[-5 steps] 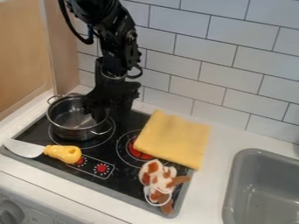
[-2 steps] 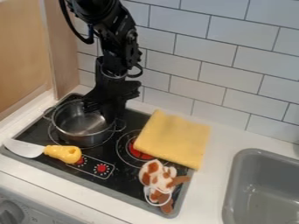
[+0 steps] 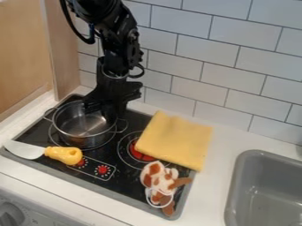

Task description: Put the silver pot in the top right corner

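Evidently, the tool (image 3: 100, 112) hides part of the silver pot (image 3: 75, 125); its opening and hold I cannot tell.

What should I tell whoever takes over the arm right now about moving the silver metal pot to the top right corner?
Gripper: the black two-finger gripper is down at the pot's back right rim; whether it grips the rim is unclear.
Job's things: the silver metal pot sits upright on the left burner of the black stove.
Done: gripper at the pot.
Left: get the pot to the top right corner. The folded yellow cloth overlaps the stove's right side and may get in the way.
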### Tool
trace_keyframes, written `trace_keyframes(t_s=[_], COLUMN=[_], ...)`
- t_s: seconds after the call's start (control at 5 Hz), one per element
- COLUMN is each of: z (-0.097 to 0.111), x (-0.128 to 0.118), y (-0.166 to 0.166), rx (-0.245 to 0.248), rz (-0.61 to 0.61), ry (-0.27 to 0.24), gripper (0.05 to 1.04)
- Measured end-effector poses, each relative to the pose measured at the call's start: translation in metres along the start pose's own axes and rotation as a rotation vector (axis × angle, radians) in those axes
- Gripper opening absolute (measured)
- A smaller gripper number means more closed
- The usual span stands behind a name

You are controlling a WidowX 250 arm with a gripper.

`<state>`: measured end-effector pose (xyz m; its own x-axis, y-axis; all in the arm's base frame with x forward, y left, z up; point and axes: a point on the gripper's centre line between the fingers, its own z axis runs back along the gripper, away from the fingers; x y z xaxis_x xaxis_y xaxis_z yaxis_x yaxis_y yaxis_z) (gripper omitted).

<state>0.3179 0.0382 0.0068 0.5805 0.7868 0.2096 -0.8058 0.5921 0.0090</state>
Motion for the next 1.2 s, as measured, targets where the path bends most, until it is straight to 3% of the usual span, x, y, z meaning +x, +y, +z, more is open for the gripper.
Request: trace_keyframes(t_s=[0.2,0.4,0.8,1.2], z=[0.022,0.041,0.074,0.079], x=[0.004,-0.007,-0.021,-0.039], y=[0.007,-0.003,-0.055,-0.093], rx=[0.025,0.012,-0.060,-0.090], rz=[-0.005,-0.058,-0.197,-0.303], ry=[-0.021,-0.042,-0.108,-0.125], gripper=[0.067,0.055,0.054,0.054])
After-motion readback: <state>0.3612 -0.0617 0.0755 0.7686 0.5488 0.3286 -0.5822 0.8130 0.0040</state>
